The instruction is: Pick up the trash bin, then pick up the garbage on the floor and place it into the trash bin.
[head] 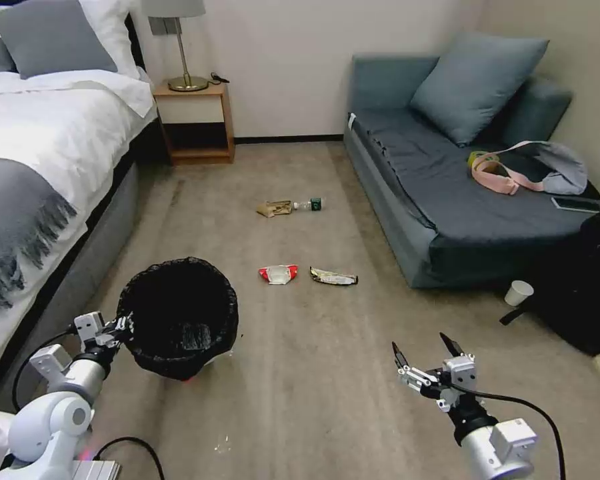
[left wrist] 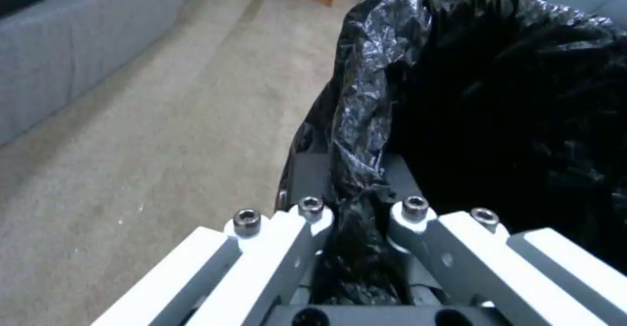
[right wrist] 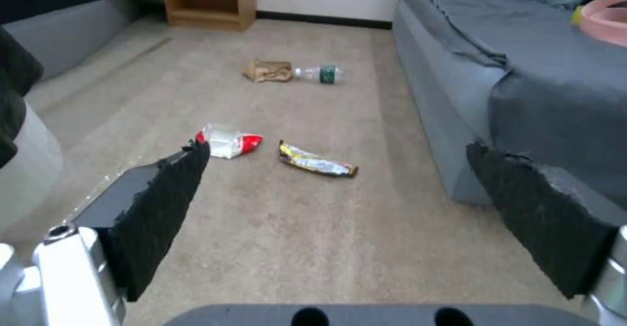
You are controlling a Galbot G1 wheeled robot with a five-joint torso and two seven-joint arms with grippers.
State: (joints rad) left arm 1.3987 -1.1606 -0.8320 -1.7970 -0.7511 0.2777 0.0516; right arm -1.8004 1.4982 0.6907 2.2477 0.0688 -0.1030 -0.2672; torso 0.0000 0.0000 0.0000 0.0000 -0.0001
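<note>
The trash bin [head: 180, 320], white with a crinkly black bag over its rim, hangs low at the left. My left gripper [head: 121, 327] is shut on its left rim; the left wrist view shows the bag [left wrist: 366, 169] pinched between the fingers. Garbage lies on the carpet ahead: a red-and-white wrapper [head: 278, 273] [right wrist: 229, 141], a gold-black snack wrapper [head: 333, 277] [right wrist: 318, 160], a crumpled brown paper bag [head: 274, 209] [right wrist: 268, 70] and a small clear bottle [head: 309, 205] [right wrist: 320, 73]. My right gripper [head: 425, 352] is open above bare carpet, short of the wrappers.
A bed [head: 40, 153] runs along the left and a grey sofa [head: 447, 193] along the right. A wooden nightstand [head: 195, 123] with a lamp stands at the back wall. A white paper cup [head: 518, 293] and a black bag [head: 587, 287] sit by the sofa's near end.
</note>
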